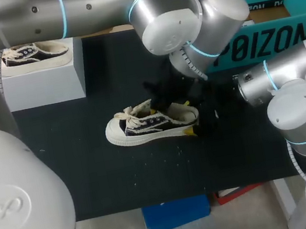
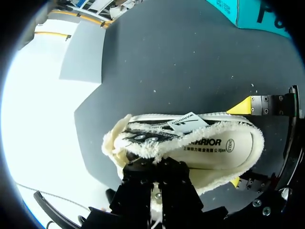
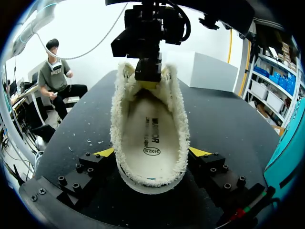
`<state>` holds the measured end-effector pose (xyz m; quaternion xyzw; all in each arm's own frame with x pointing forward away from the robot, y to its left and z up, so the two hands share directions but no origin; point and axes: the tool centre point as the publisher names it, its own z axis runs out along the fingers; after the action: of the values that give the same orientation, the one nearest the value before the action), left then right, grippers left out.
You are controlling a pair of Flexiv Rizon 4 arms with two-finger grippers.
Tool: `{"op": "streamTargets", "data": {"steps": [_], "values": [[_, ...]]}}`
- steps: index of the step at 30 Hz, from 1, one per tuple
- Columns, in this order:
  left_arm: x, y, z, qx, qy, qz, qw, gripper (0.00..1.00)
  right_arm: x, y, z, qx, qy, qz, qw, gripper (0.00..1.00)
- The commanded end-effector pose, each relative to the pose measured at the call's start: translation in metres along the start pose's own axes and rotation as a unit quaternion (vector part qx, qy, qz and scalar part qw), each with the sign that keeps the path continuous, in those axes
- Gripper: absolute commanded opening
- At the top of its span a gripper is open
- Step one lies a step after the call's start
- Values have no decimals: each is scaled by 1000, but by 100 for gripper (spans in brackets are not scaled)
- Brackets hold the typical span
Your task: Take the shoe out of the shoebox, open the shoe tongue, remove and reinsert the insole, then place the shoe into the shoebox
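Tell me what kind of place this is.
Probably a robot lab workbench: a black table, a left arm and a right arm meeting at a shoe, the right gripper clamping its heel, and a teal shoebox behind.

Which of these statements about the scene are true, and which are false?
1. The shoe is outside the box. True.
2. The right pincer is open, clear of the shoe. False: it is shut on the heel.
3. The insole lies on the table. False: it lies inside the shoe.
4. The left pincer grips the shoe from above. True.
5. A second shoe sits in the box. False: it sits in a white box.
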<state>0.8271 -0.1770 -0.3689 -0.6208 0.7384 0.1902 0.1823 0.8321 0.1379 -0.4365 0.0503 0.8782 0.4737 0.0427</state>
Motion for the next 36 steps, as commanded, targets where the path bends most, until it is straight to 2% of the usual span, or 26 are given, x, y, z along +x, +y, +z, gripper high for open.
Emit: {"op": "streamTargets", "data": {"steps": [1,20,36], "values": [[-7,5,-8,14,5,-5,1000,0,-1,0,2,0,-1,1,1000,0],[-34,9,-23,59,59,-51,995,0,-1,0,2,0,-1,1,1000,0],[-66,22,-15,74,64,-100,990,0,-1,0,2,0,-1,1,1000,0]]}}
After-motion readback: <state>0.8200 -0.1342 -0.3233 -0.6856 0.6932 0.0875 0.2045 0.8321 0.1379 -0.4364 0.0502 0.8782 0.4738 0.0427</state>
